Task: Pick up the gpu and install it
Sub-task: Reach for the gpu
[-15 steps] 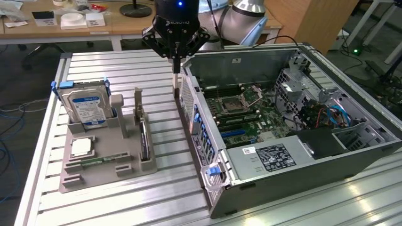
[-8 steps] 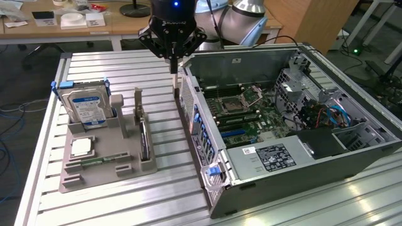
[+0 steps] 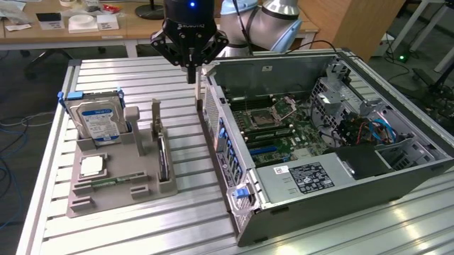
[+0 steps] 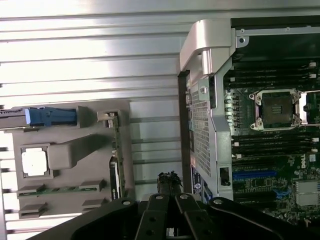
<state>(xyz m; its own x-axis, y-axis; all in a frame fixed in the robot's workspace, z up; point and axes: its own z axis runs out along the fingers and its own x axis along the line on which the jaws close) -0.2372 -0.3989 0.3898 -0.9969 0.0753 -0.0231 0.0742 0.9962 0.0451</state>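
1. End effector: the black 2-finger end effector (image 3: 191, 77) (image 4: 169, 179) hung from the arm above the slatted aluminium worktop (image 3: 127, 79) (image 4: 100, 50). Its fingers were pressed together with nothing between them. In the exterior view it stood over the gap between the grey moulded parts fixture (image 3: 120, 164) (image 4: 70, 155) and the open grey metal computer chassis (image 3: 333, 207) (image 4: 210, 50), close to the chassis corner.

2. Task item: the thin flat dark circuit-card gpu (image 3: 163, 159) (image 4: 116, 160) stood on edge in a slot of the fixture, along the fixture's side nearest the chassis. In the exterior view it sat at roughly 7 o'clock from the end effector and was clear of it, untouched.

3. Fixture contents: the silver hard drive with a blue-and-white label (image 3: 99, 121) stood upright at the fixture's 11 o'clock corner in the exterior view. The square silver processor chip (image 3: 92, 166) (image 4: 34, 162) lay flat in a recess at 6 o'clock from the drive. The narrow green memory stick (image 3: 106, 182) (image 4: 50, 189) lay just beside the chip.

4. Chassis: it lay on its side at 3 o'clock from the fixture, with the green motherboard (image 3: 284, 133) exposed. The square processor socket (image 3: 273, 112) (image 4: 276, 109) showed on the board.
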